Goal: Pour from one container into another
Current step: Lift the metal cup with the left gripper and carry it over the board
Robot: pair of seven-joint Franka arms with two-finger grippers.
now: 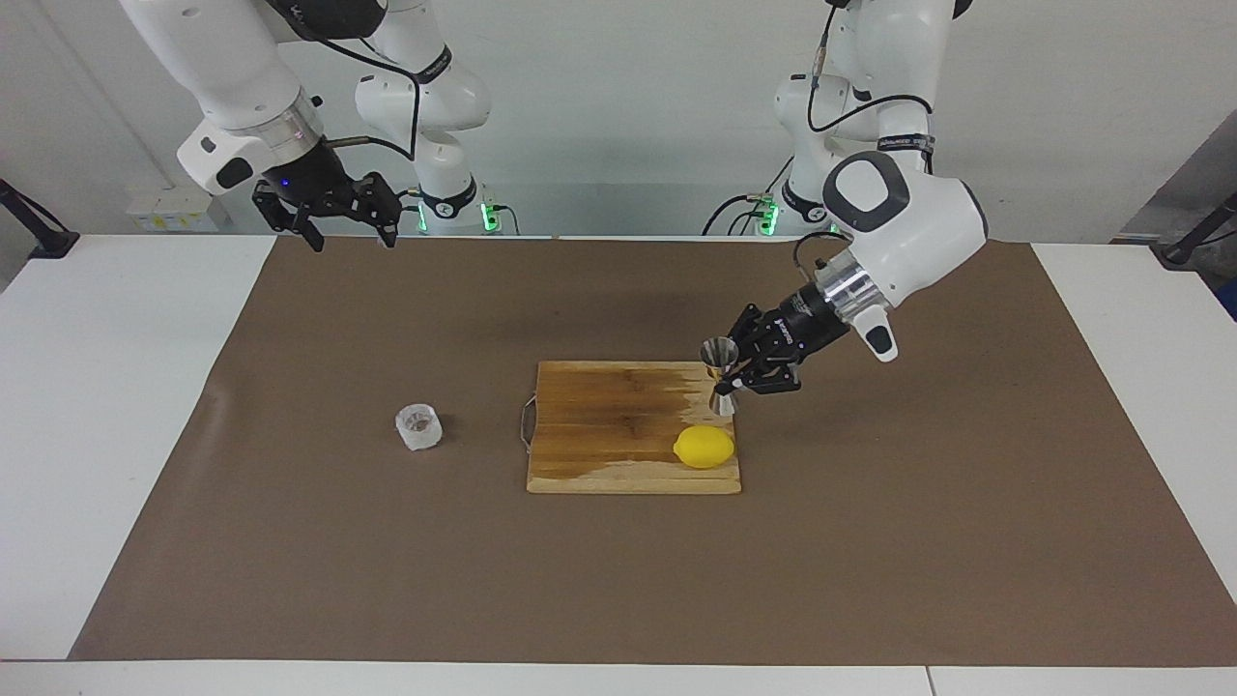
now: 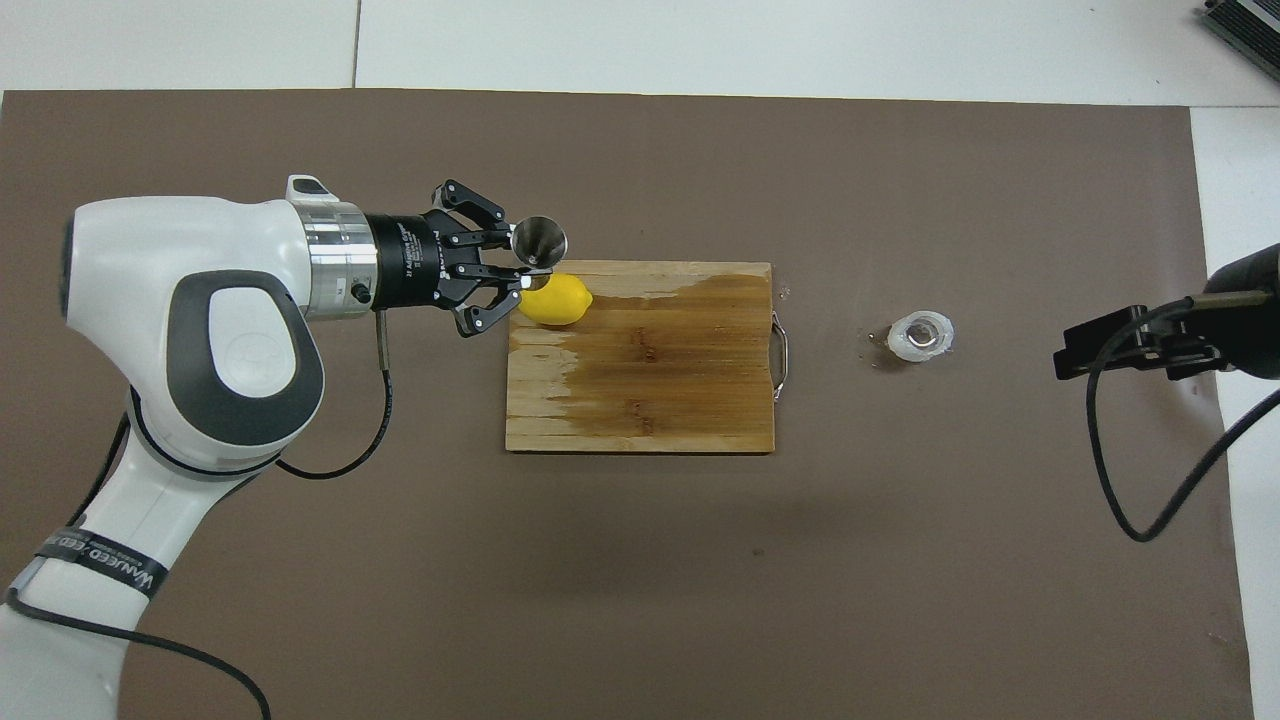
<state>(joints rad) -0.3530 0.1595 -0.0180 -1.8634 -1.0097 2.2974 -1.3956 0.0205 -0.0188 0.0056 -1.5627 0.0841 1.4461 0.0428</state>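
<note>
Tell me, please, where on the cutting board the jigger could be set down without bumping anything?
Most of the cutting board is bare: the middle and the handle end toward the translucent cup. The end toward the left arm is crowded: the lemon lies there, with the jigger and the left gripper beside it. The right gripper waits.

The place is a robotics lab set up as a test bench. Two white robot arms (image 1: 242, 87) stand on bases against a plain pale wall, with green indicator lights and loose black cables (image 1: 754, 208) at their feet. They face a white table (image 1: 116, 387) covered by a brown paper sheet (image 1: 870, 532). Near the sheet's middle lies a wooden cutting board (image 1: 618, 425) with a lemon (image 1: 704, 447) on it, kitchen props staged on an otherwise bare bench.
</note>
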